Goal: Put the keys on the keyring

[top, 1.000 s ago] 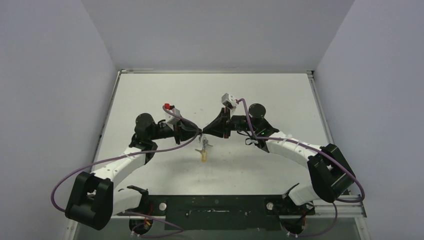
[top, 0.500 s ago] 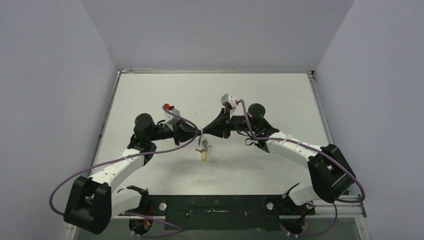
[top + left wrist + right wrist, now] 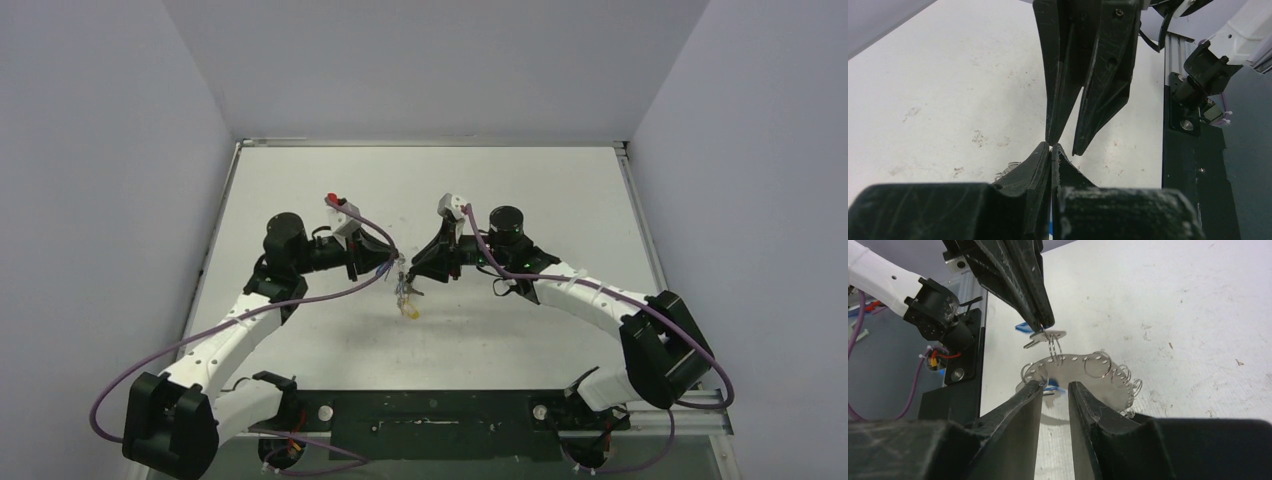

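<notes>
L gripper (image 3: 1043, 322): clamped on small ring, keyring dangling below. R gripper (image 3: 1055, 390): jaws apart, near keyring (image 3: 1083, 365). Rec: pinch keyring edge firm, hold steady, feed ring slow.

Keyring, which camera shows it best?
The right wrist view: the keyring sits mid-frame, its holes and small rings plain. The top view shows only a tiny cluster; the left wrist view, barely a glint.

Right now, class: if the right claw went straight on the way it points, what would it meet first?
Most likely the keyring, just ahead of the open right claw; the left claw, shut on a small ring of it, lies beyond. Depth is uncertain.
</notes>
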You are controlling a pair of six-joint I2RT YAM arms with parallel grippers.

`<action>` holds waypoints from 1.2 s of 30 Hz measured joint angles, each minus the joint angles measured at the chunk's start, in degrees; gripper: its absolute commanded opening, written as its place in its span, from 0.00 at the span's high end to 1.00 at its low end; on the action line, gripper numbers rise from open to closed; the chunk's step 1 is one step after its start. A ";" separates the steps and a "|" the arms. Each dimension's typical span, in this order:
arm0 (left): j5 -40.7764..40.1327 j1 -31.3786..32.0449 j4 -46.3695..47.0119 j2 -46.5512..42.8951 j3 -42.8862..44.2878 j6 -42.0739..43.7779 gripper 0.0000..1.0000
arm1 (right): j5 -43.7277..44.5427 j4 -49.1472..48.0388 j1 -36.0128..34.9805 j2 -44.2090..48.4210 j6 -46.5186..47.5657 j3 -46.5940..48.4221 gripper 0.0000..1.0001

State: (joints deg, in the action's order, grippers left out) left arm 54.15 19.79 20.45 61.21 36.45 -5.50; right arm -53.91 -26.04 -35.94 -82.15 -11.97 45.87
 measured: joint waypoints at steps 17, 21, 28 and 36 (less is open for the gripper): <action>-3.21 0.44 -10.03 0.85 3.17 2.97 1.00 | 3.65 6.86 -0.66 1.27 6.23 1.73 0.52; -3.37 0.52 -10.05 1.22 3.17 2.93 1.00 | 5.33 6.86 -2.32 0.98 7.26 3.32 0.52; -3.41 0.87 -10.23 1.31 3.17 2.93 1.00 | 7.26 6.84 -4.35 -1.53 9.03 5.49 0.52; -3.43 0.90 -10.45 1.31 3.17 2.99 1.00 | 8.72 8.66 -4.15 -2.84 11.45 5.49 0.56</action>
State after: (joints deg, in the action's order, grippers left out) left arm 50.72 20.69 10.00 62.52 39.62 -2.50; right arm -45.19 -17.39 -40.10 -84.99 -0.51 51.35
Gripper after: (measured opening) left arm 0.007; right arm 0.464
